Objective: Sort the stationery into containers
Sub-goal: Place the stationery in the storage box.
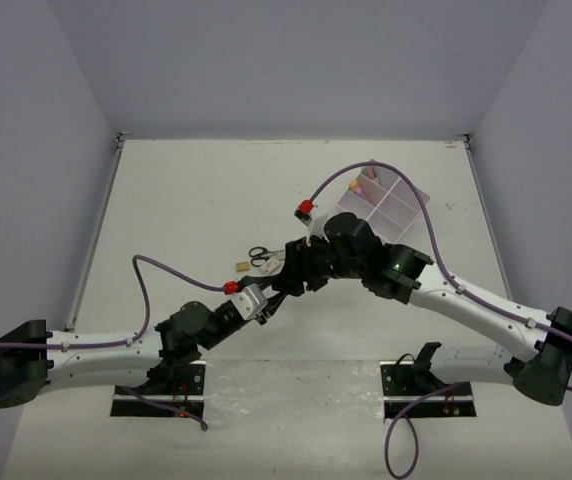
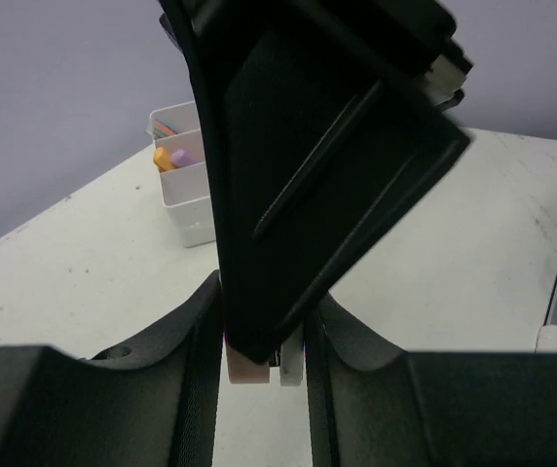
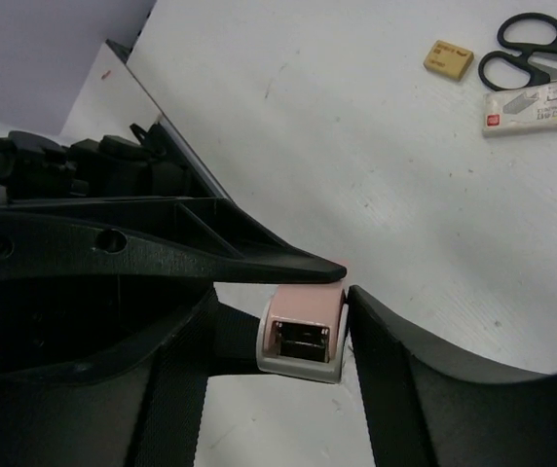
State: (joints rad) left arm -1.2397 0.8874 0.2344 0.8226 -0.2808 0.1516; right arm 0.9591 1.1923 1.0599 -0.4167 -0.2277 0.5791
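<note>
The right arm point(image 1: 398, 266) stood before the white box point(image 1: 412, 214) and blocked its near side. Scissors point(image 1: 257, 254) and a tan eraser point(image 1: 239, 266) lay just left of it. Room to pass was along the table's point(image 1: 166, 200) left side.

The top camera sat above and behind the arm bases point(image 1: 156, 390), looking down and forward over the whole counter point(image 1: 166, 200) from well back. The left wrist camera looked out past the left gripper point(image 2: 264, 336) toward the far right, sharing the white divided box point(image 2: 186, 195) with the top view. The right wrist camera faced left past the right gripper point(image 3: 288, 321), sharing the black-handled scissors point(image 3: 527, 44) with the top view. Both wrist views, very close in, shared the pink-and-white item point(image 3: 303, 331).
</note>
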